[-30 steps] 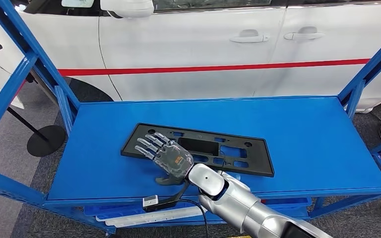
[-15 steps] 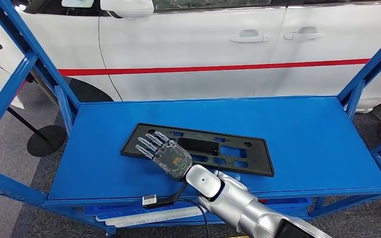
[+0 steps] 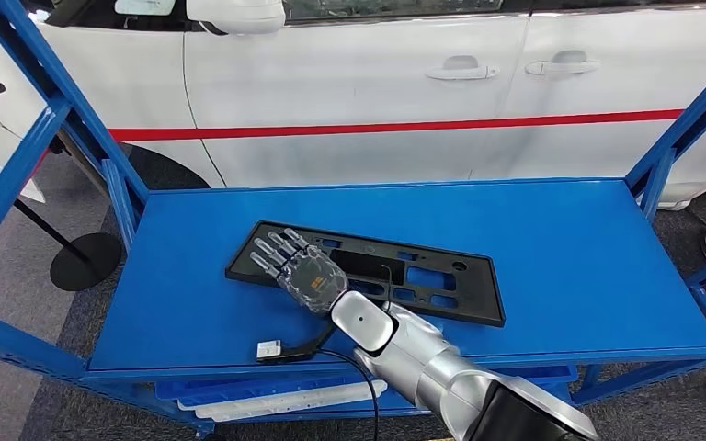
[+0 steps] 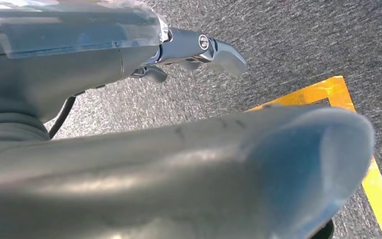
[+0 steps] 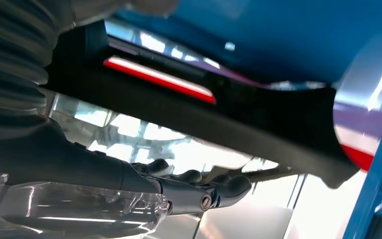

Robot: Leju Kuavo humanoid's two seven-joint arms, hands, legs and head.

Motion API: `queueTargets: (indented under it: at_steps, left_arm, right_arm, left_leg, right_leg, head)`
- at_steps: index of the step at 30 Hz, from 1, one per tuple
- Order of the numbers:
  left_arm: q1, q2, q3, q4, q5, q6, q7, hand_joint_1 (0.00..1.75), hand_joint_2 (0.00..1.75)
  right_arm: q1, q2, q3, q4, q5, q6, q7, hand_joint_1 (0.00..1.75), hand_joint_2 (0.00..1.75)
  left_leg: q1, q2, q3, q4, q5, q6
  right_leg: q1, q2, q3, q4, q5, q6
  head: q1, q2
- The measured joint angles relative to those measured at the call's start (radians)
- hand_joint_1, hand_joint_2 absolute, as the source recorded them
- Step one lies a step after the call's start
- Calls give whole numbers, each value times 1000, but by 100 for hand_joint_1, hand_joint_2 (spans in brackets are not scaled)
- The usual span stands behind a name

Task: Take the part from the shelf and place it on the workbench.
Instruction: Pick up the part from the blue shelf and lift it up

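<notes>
Blue shelf (image 3: 561, 266) bears one black part (image 3: 423, 280); right hand (image 3: 299, 273) over it, fingers (image 3: 271, 250) spread.

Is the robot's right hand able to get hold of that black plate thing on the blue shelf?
Probably yes. The right hand is over the left end of the black part, fingers spread, and nothing stands between them on the blue shelf.

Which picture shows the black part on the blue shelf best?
The head view: the whole black part lies tilted on the shelf, with the right hand over its left end. The right wrist view shows just one dark edge of it close up. The left wrist view looks at grey floor.
</notes>
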Motion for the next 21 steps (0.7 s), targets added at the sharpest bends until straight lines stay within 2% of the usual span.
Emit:
queueTargets:
  at_steps: [7,21]
  left_arm:
    - [1,0,0,0,9,-1,-2,0,0]
    - [3,3,0,0,12,-8,-6,0,0]
  right_arm:
    - [4,4,0,29,47,-1,33,175,175]
    - [2,3,-6,31,32,-4,16,175,175]
  left_leg:
    - [0,0,0,0,0,0]
    - [0,0,2,0,0,0]
  right_leg:
    - [0,0,0,0,0,0]
    - [-1,0,2,0,0,0]
  head:
    - [0,0]
    - [0,0]
